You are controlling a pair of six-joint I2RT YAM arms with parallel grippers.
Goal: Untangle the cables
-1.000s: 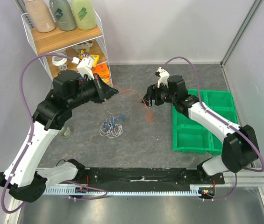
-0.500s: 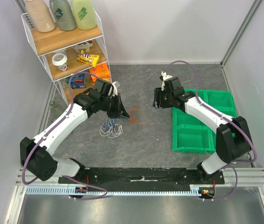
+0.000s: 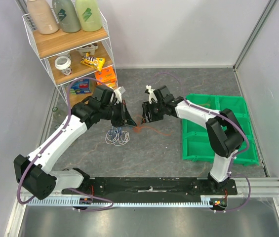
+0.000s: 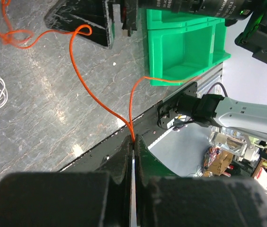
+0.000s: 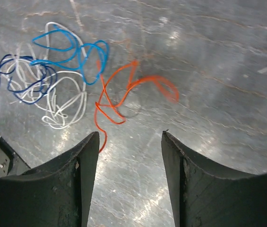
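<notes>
Gripper L pinched shut on orange wire trailing ahead of it. Gripper R part open, empty, over wire's loose coil; white/blue tangle beside. Thin, limp, light, snaggy: prob. grab free loop, pull gently.

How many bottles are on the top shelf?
3, in a row: tan bottle left, grey-green bottle middle, light green bottle right. Any behind them would be hidden.

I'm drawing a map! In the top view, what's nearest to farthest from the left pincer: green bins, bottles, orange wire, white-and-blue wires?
1. orange wire, pinched in the left pincer.
2. white-and-blue wires, just below it.
3. green bins, to the right.
4. bottles, far back-left corner.
</notes>
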